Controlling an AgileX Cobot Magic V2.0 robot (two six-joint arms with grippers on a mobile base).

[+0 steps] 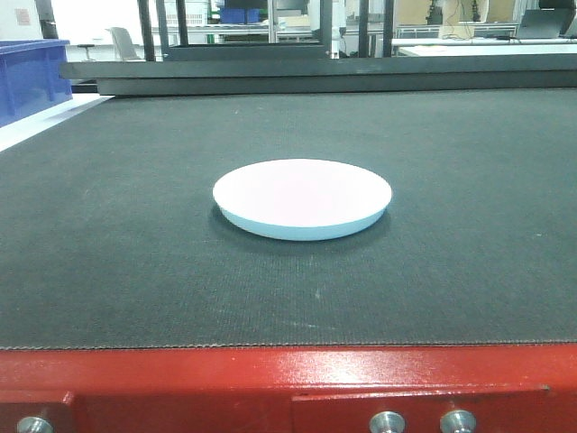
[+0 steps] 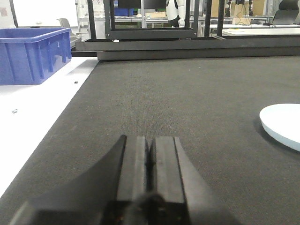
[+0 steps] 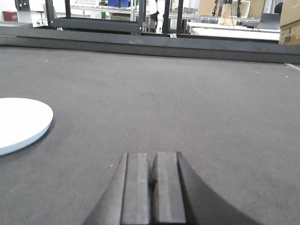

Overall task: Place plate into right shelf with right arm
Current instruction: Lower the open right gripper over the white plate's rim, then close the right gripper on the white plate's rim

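One white plate (image 1: 302,197) lies flat and right side up on the black mat of the tabletop (image 1: 117,271), near its middle, with a pale bluish band showing under the rim. Nothing touches it.

The right gripper (image 3: 153,157) sits low over the mat with its two fingers pressed together, only a thin seam between them, and it holds nothing. In its wrist view the plate lies ahead and to the left, well apart from the fingertips.

The left gripper (image 2: 150,140) is likewise pressed together and empty, with the plate ahead and to its right, cut by the view's edge.

A blue bin (image 2: 33,54) stands on the white surface left of the mat. A red frame (image 1: 270,379) edges the near side.
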